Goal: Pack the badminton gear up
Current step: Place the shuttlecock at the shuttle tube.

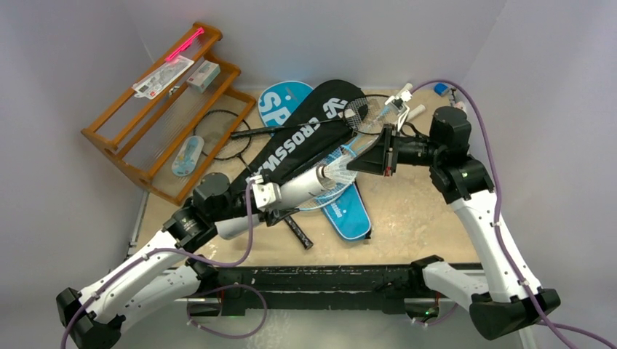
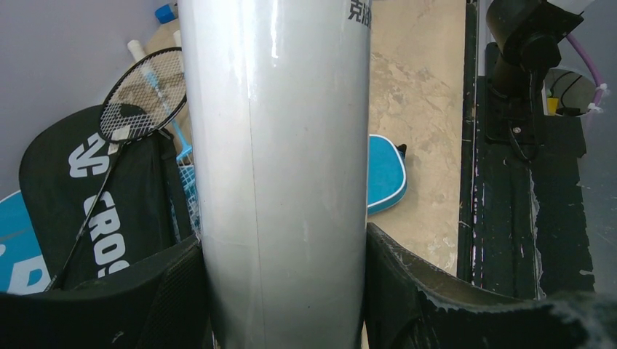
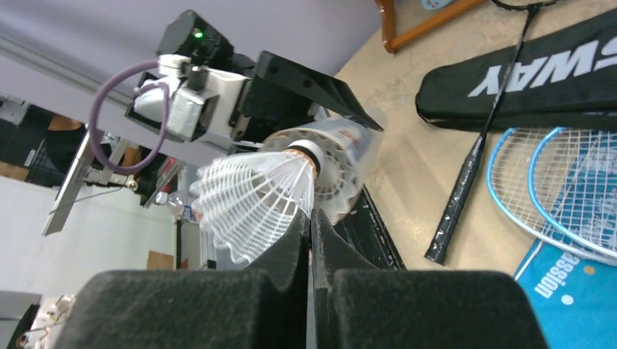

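The left jaws stood partly apart, clamped on the long white tube (image 2: 284,174), with a black pad (image 2: 171,298) pressed against each side of it. The tube ran out ahead of those jaws, lifted clear of the tabletop (image 1: 415,218), its open mouth turned toward the right jaws.

The right jaws were shut tight on the lower edge of a white shuttlecock (image 3: 251,200), pinching its skirt between the fingertips (image 3: 291,240). Just beyond them, the shuttlecock's rounded nose sat at the tube's mouth while the skirt flared outside it. How far the nose had entered could not be told, nor what else the tube held.

Beneath both pairs of jaws lay the covers. The black "CROSSWAY" cover (image 1: 298,138) rested flat across the blue "SPORT" cover (image 1: 280,102), and whether either held a racket could not be seen. The light-blue rackets (image 3: 553,182) lay loose on the blue cover, below the right jaws. A black racket (image 1: 222,134) lay beyond the left jaws, its shaft crossing the black cover.
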Robot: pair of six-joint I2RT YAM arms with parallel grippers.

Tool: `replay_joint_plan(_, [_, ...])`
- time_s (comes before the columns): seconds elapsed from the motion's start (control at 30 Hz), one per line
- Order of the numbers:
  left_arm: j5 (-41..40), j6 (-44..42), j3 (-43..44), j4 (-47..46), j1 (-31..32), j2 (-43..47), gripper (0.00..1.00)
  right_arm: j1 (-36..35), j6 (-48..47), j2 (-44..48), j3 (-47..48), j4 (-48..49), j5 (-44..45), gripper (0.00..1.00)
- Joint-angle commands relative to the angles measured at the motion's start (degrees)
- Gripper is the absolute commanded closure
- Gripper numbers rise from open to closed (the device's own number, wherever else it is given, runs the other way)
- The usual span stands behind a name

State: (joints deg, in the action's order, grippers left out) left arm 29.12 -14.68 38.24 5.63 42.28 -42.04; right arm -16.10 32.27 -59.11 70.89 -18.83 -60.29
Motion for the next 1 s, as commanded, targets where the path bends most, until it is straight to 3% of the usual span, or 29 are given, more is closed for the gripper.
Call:
replay_joint_plan(0.0, [0.04, -1.24, 1.76, -2.27, -0.18, 1.54, 0.41, -0.43, -3.72, 1.5, -1.54, -2.86, 3.51, 1.0])
replay_joint_plan(0.23, [-0.03, -1.63, 1.54, -1.85, -0.12, 2.06, 0.42, -0.38, -4.39, 2.6, -1.94, -5.24, 8.27, 1.0])
replay_joint_plan(0.37, [1.17, -1.82, 1.53, -2.01, -0.17, 2.11, 0.41, -0.55, -4.64, 1.22, -2.51, -3.57, 2.89, 1.0])
replay_joint_plan(0.57, [1.99, -1.76, 1.99, -2.66, -0.18, 1.14, 0.41, -4.05, -6.22, -0.55, -2.25, -3.76, 5.11, 1.0])
replay_joint_plan(0.7, [2.45, -1.33, 2.44, -3.18, -0.18, 0.48, 0.41, -7.68, -6.52, -3.02, -2.33, -3.78, 8.69, 0.85])
replay_joint_plan(0.8, [2.52, -1.15, 2.39, -3.34, -0.18, 0.53, 0.41, -10.05, -6.76, -4.25, -2.25, -3.41, 11.19, 0.65])
replay_joint_plan(0.97, [2.51, -0.5, 1.94, -4.4, -0.14, 1.26, 0.41, -12.14, -7.52, -5.16, -2.09, -3.51, 14.28, 0.54])
